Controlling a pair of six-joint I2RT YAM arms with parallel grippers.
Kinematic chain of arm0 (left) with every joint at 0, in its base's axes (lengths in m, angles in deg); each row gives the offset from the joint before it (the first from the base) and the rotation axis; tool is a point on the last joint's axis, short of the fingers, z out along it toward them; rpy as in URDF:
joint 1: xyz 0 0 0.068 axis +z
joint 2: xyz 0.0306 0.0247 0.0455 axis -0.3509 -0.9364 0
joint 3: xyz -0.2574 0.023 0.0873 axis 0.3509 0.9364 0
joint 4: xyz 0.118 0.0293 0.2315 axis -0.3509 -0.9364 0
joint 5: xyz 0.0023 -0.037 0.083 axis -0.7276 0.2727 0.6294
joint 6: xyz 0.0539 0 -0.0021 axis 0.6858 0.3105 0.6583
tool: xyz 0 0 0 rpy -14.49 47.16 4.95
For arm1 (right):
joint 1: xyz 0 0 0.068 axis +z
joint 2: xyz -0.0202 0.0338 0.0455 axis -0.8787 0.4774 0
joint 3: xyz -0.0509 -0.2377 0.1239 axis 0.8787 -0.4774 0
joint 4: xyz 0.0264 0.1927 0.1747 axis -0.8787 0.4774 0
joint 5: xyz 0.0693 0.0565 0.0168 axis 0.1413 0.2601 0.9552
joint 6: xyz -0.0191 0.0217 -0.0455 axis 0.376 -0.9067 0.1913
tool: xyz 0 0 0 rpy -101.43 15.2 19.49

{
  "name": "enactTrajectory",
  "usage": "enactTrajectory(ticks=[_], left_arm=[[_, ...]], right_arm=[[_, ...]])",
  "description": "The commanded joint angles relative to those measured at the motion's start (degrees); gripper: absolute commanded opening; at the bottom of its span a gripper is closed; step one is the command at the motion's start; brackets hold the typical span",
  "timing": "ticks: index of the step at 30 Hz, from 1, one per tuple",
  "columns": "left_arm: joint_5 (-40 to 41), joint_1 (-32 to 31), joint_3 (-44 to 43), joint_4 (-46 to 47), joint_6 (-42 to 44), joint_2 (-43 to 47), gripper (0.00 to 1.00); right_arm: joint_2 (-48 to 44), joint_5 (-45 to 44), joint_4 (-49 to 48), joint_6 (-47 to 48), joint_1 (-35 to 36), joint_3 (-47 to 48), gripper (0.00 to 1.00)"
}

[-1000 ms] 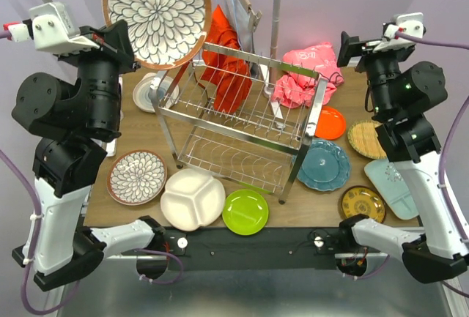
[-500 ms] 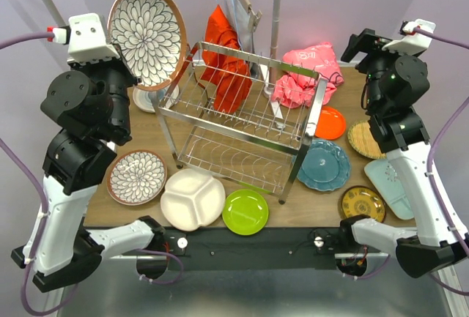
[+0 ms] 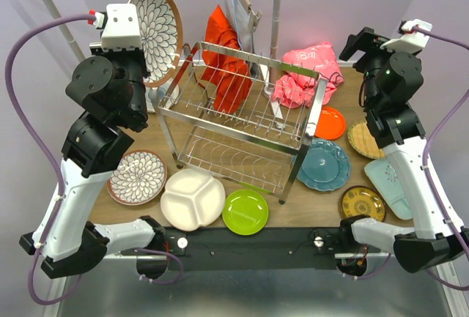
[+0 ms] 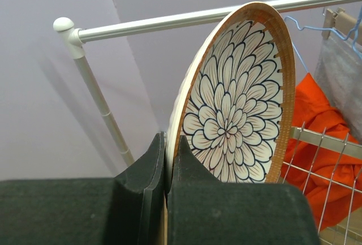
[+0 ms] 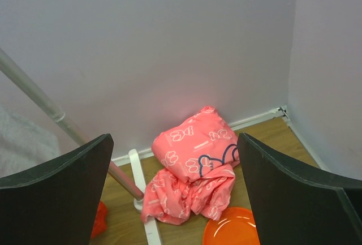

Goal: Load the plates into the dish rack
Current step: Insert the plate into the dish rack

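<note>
Brown-rimmed floral plate [image 4: 237,126], clamped on edge in the left gripper [image 4: 169,160], hovers beside the shiny two-tier steel wire rack [image 3: 242,116]. Next, probably: slot it upright into the upper tier. Right gripper [image 5: 174,143] gapes empty.

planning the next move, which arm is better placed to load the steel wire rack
Left. The left gripper is shut on the white floral round plate beside the shiny steel wire dish rack; the right gripper is open and empty.

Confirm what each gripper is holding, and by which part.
Left gripper pinches the floral plate by its rim, jaws shut on the edge nearest the wrist. Right gripper is open and holds nothing.
</note>
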Motion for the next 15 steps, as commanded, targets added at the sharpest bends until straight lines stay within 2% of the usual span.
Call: enactTrajectory(ticks=[1, 15], left_arm=[[-1.4, -1.4, -0.6, 11.4, 4.0, 1.1, 0.00], [6.7, -8.6, 2.7, 21.1, 16.7, -3.7, 0.00]], right_arm=[[0.6, 0.7, 0.4, -1.8, -0.4, -0.6, 1.00], [0.4, 1.2, 0.4, -2.7, -1.8, -1.2, 1.00]])
